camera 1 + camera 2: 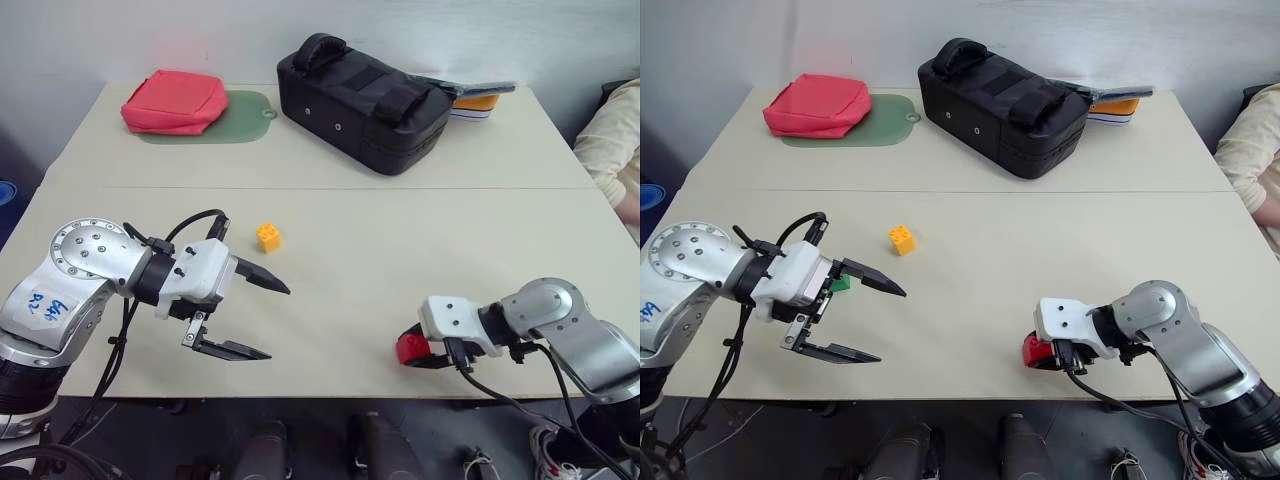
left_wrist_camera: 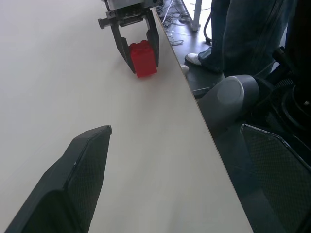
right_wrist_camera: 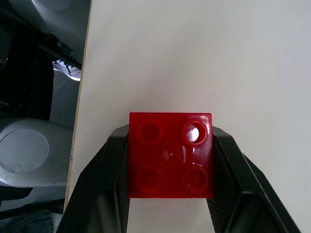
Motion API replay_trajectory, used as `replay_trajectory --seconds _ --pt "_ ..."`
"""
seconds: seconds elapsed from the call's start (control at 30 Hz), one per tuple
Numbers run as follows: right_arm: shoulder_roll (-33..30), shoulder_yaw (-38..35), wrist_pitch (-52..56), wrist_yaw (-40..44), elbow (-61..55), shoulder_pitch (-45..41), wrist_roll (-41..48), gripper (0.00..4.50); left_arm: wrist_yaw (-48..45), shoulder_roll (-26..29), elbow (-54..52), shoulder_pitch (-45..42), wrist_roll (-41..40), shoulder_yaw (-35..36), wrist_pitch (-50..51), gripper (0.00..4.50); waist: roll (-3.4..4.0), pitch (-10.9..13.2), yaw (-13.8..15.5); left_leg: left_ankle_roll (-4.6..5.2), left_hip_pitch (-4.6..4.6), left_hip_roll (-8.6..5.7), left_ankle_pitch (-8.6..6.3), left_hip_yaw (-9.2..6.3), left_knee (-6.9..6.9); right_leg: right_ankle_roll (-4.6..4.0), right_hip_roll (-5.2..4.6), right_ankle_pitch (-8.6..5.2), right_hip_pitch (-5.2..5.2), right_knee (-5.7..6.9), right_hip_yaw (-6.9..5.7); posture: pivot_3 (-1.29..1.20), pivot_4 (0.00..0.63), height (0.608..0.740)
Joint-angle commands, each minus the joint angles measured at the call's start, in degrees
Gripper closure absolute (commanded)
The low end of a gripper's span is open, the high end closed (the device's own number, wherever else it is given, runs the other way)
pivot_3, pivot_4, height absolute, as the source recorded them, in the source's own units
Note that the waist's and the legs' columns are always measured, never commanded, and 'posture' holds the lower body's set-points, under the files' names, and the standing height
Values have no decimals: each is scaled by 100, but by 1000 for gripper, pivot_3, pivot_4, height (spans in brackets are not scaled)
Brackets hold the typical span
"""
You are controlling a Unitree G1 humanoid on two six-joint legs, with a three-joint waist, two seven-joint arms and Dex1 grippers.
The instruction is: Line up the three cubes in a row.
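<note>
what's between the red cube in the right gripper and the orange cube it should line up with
Nothing visible. The right gripper is shut on the red cube near the table's front edge, and only bare tabletop lies between it and the orange cube. The open left gripper hangs off to the side of that stretch.

Left gripper [image 1: 262, 320] gapes wide (apparently hovering); right gripper [image 1: 412, 352] clamped, angled down.

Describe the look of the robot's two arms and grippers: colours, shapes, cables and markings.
Both arms have rounded silver metal joints and white wrist blocks. The left gripper has two black, pointed, wedge-shaped fingers; the right gripper has black fingers too. Black cables loop over the left wrist and trail below the right. A white sticker with blue handwriting sits on the left arm.
</note>
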Motion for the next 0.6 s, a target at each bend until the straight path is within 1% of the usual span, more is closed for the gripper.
replay_trajectory --seconds 0.03,0.23,0.3,0.4,0.5,0.6 --pt "-90 12 -195 10 5 3 -57 2029 33 -34 6 -89 44 18 -70 0 0 0 0 0 0 0 0 0 0 0 0 0 0 0 0 0 150 740" --pt "-208 -256 -198 72 -160 86 221 16 116 -83 76 -27 90 70 -42 0 0 0 1 0 0 0 0 0 1 0 0 0 1 0 0 0 150 740" --pt "-233 -413 -115 62 -214 74 384 16 176 -101 98 23 66 117 1 0 0 0 6 1 0 0 0 0 2 0 -1 0 2 0 0 0 150 740" --pt "-290 -1129 223 216 -272 -2 1174 16 486 -99 169 423 69 452 68 0 0 0 -5 1 0 0 -1 -2 1 0 -1 0 1 0 0 0 150 740" --pt "-334 -1831 633 342 -156 -105 1977 16 870 -99 209 1048 107 973 98 0 0 0 -32 1 2 5 -1 -3 -2 0 0 0 2 1 0 0 150 740" --pt "-396 -2330 951 297 187 -315 2426 16 1171 -70 301 1981 251 1727 74 0 0 0 -45 2 5 8 -1 -7 -4 0 -2 0 5 -2 -1 0 150 740"
